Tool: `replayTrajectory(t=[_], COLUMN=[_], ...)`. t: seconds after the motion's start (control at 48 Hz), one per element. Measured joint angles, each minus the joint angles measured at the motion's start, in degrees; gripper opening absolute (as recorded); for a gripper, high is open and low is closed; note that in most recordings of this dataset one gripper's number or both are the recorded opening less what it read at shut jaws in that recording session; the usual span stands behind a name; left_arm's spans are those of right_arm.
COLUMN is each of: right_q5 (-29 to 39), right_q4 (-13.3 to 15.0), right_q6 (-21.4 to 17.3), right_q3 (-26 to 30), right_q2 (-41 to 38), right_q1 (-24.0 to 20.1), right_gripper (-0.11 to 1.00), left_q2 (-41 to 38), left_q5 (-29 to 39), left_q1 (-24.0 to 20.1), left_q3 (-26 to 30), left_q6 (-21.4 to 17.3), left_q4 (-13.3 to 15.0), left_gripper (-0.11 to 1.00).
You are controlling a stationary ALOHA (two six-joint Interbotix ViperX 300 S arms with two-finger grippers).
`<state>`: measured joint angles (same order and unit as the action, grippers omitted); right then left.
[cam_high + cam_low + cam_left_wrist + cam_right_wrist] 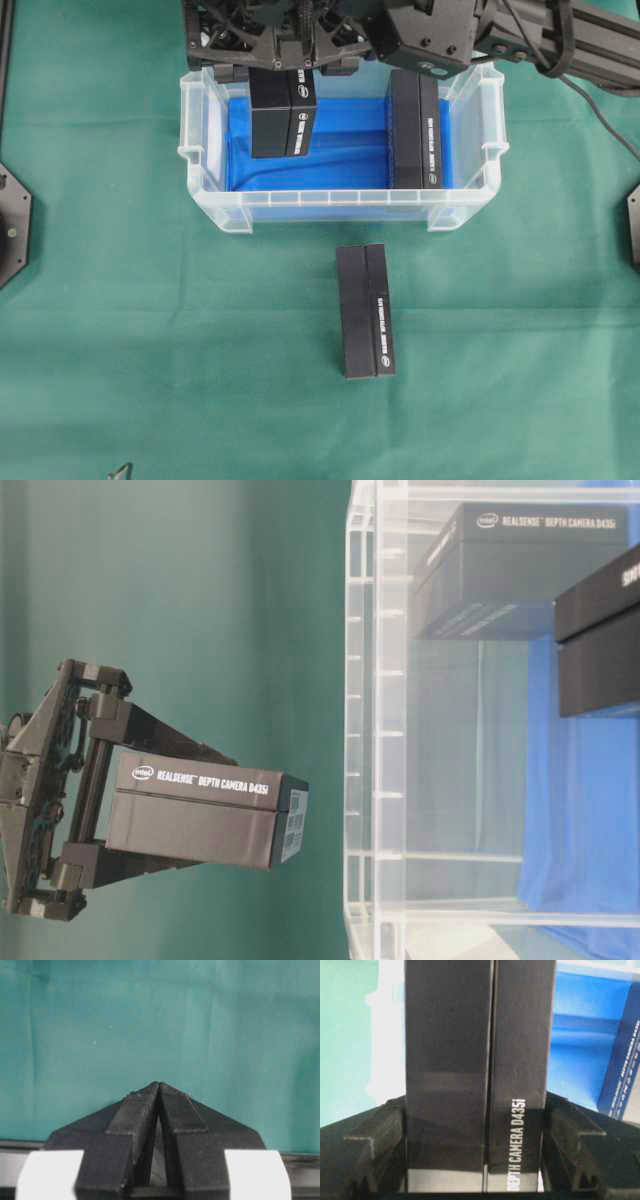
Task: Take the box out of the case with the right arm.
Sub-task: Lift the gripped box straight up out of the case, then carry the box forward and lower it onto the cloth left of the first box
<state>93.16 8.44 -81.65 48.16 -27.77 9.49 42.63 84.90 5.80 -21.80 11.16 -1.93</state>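
The clear case (215, 205) with a blue floor lining stands at the back middle of the green cloth. My all-black right gripper (283, 75) is shut on a black box (283, 112) marked "DEPTH CAMERA D435i" and holds it over the case's left half. The table-level view shows this box (200, 805) in the gripper (215, 810), lifted clear of the case rim (358, 730). In the right wrist view the box (475, 1060) fills the gap between the fingers (370, 1140). My left gripper (159, 1085) is shut and empty over bare cloth.
A second black box (415, 130) lies in the case's right half. A third black box (365, 310) lies on the cloth in front of the case. Arm bases sit at the left edge (12, 225) and the right edge (633, 225).
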Motion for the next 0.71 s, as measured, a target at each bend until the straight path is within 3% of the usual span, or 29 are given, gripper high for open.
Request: replayTrajectory(t=[0.313, 0.709], right_q5=[0.0, 0.44], right_q4=[0.26, 3.78], right_q6=[-1.14, -9.58], right_q3=[0.0, 0.0], right_q2=[0.0, 0.0], right_q1=[-2.02, -12.13], right_gripper=[0.68, 0.68], left_q2=[0.0, 0.0], left_q5=[-0.09, -0.09], left_q1=[0.09, 0.09], left_q3=[0.0, 0.0], left_q6=[0.0, 0.0], left_q4=[0.0, 0.09], left_gripper=[0.0, 0.0])
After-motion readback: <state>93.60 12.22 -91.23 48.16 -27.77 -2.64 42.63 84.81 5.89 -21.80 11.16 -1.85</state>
